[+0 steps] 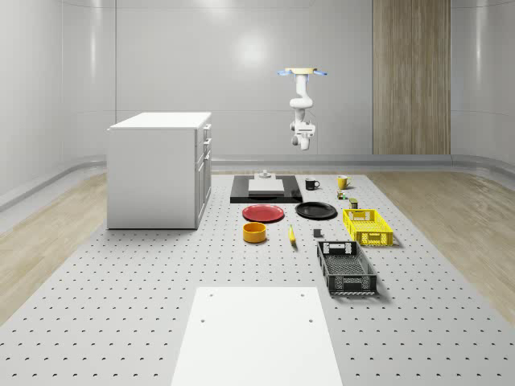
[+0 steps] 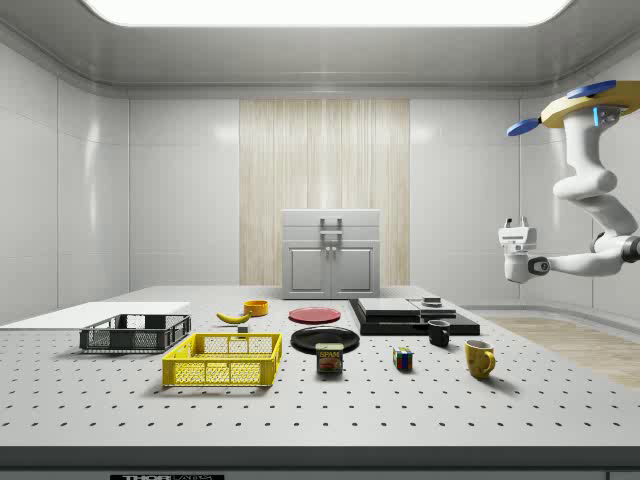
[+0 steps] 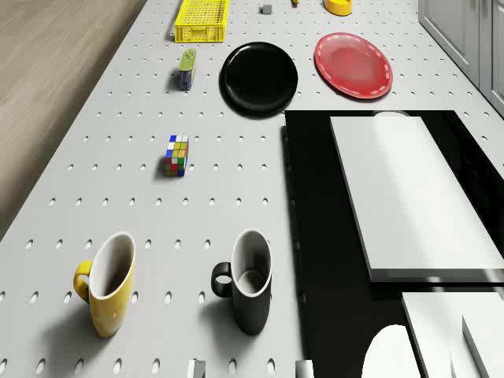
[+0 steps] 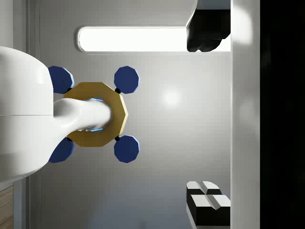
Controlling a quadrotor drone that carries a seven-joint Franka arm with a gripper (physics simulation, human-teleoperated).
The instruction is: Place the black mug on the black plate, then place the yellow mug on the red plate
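While the drone (image 1: 303, 73) is hovering high beyond the table's (image 1: 121, 322) far edge:
Black mug (image 3: 250, 288): standing upright, well below the gripper (image 1: 303, 141).
Fingers: spread unclear, cannot tell.

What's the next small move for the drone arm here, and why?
Probably descend toward the black mug. It stands upright on the table beside the yellow mug, not on the black plate, while the drone hovers high and the gripper hangs well above both mugs, holding nothing.

Yellow crate (image 1: 368, 225), black crate (image 1: 346, 268), perhaps a banana (image 2: 233, 317)
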